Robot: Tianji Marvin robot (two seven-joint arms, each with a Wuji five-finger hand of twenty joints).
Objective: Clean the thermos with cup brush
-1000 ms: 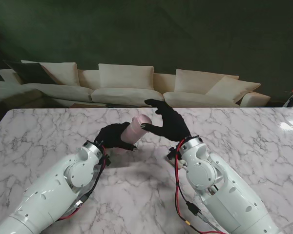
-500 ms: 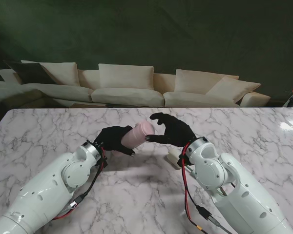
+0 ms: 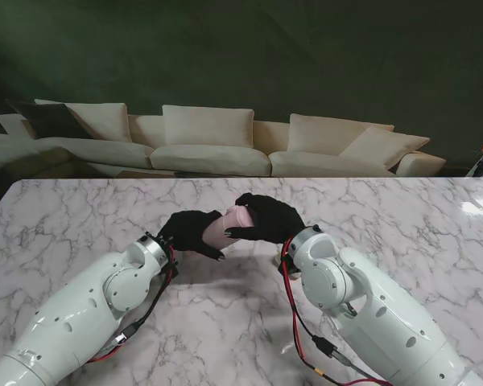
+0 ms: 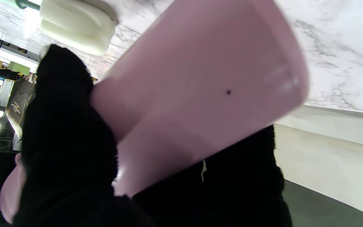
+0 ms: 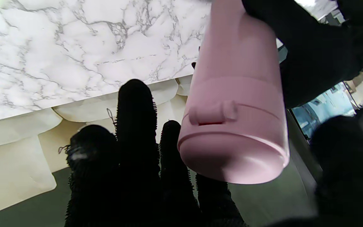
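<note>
While both my arms rise from the bottom corners of the stand's view, my left hand point(image 3: 189, 232) sits just left of centre, clamped round the body of the pink thermos point(image 3: 225, 226), which is held tilted off the marble table point(image 3: 402, 217). The thermos is smooth matte pink, with a lidded end bearing a small latch tab point(image 5: 214, 114). My right hand point(image 3: 266, 219) covers that end; fingers point(image 5: 137, 126) lie beside the lid, but I cannot tell if they grip. A cream sofa point(image 3: 209, 141) stretches across the upper middle.
</note>
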